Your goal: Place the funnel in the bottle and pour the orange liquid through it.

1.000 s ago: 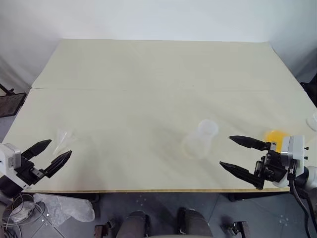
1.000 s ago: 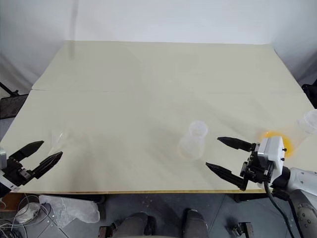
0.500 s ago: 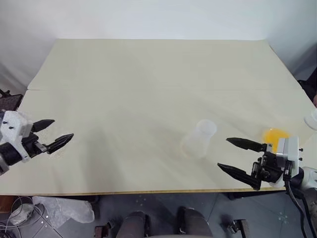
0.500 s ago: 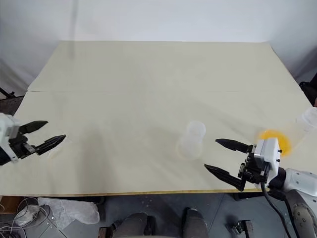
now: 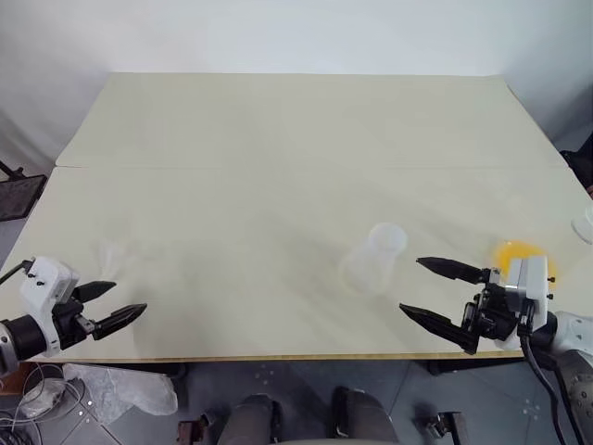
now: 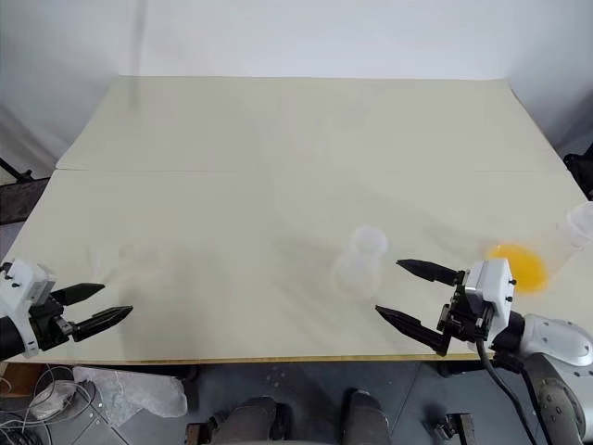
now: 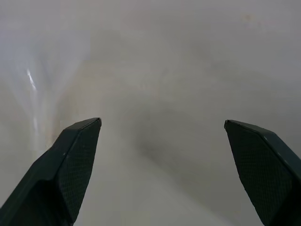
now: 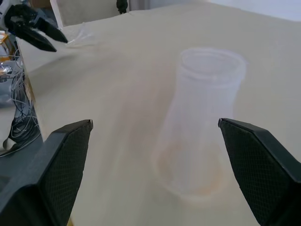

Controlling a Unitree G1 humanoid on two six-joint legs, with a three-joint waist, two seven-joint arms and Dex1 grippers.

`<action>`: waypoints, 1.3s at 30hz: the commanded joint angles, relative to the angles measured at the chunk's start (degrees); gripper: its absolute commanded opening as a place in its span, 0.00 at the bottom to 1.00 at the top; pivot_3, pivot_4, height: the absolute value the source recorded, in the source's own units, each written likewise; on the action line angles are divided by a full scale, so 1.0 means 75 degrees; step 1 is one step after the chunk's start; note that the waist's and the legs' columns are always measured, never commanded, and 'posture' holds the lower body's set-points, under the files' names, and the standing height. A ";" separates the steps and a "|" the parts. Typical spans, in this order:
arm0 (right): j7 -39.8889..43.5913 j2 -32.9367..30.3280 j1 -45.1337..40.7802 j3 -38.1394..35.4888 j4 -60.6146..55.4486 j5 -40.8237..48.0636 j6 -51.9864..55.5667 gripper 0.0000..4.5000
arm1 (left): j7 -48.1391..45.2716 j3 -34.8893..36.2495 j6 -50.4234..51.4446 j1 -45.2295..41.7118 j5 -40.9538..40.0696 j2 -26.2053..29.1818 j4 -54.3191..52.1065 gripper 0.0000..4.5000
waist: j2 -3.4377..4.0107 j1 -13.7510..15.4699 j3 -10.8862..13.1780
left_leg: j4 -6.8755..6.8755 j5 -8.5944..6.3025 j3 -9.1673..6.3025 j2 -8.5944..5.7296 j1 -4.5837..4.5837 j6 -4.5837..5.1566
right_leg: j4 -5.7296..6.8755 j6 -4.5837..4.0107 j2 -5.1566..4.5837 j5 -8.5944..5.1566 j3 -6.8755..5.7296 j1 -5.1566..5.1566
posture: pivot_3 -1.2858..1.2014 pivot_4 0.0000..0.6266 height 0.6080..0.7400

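Table point(image 5: 278, 139): pale cream top, two panels joined along a seam that runs across the far half.

Bottle point(image 5: 375, 260): clear plastic, upright on the table toward the right of the near half, wide round mouth open at the top. In the right wrist view we see it point(image 8: 200, 122) straight ahead, between the two black fingers but well beyond their tips, touched by neither.

Orange liquid point(image 6: 519, 264): a bright orange-yellow patch in a tall clear container on the table near the right edge, to the right of the bottle and just behind the right gripper's white body.

Funnel point(image 5: 113, 255): we make out only a faint clear shape on the table near the left edge, just beyond the left gripper. In the right wrist view it point(image 8: 82, 35) lies on the table just beside the left gripper's fingertips; we cannot tell whether they touch it.

Left gripper point(image 5: 119, 304): low over the near left corner of the table, pointing right and slightly down. Jaws spread wide, holding nothing; only bare tabletop shows between the fingers point(image 7: 75, 160) in the left wrist view.

Right gripper point(image 5: 428, 289): above the near right edge of the table, pointing left toward the bottle, near it but apart. Jaws spread wide, holding nothing.
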 commanded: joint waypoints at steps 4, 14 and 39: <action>0.0000 -0.0076 -0.0103 -0.0027 -0.0110 0.0034 0.0015 1.00 | 0.0305 0.0285 -0.0059 0.0210 0.0118 -0.0144 -0.0050 0.99 | 0.0002 -0.0017 0.0001 | -0.0003 -0.0001 0.0001 0.0000 0.0000 -0.0002 | -0.0001 -0.0001 -0.0003 0.0000 0.0003 -0.0003 | 0.52 0.24 1.00; -0.0108 -0.0089 -0.0205 -0.0010 -0.0198 0.0030 0.0158 1.00 | 0.0547 -0.0254 -0.1059 -0.0310 0.0714 -0.0295 0.1027 0.99 | 0.0004 -0.0010 0.0002 | -0.0003 -0.0002 0.0002 0.0000 -0.0001 -0.0003 | 0.0000 -0.0003 -0.0004 -0.0001 -0.0001 -0.0005 | 0.52 0.24 1.00; -0.0402 -0.0072 -0.0266 -0.0005 -0.0338 -0.0013 0.0295 1.00 | 0.0470 -0.0598 -0.1875 -0.1491 0.1004 0.0012 0.2001 0.99 | 0.0008 -0.0016 0.0004 | -0.0004 -0.0004 0.0009 -0.0002 -0.0001 0.0000 | 0.0009 -0.0002 -0.0005 -0.0001 -0.0033 -0.0010 | 0.52 0.24 1.00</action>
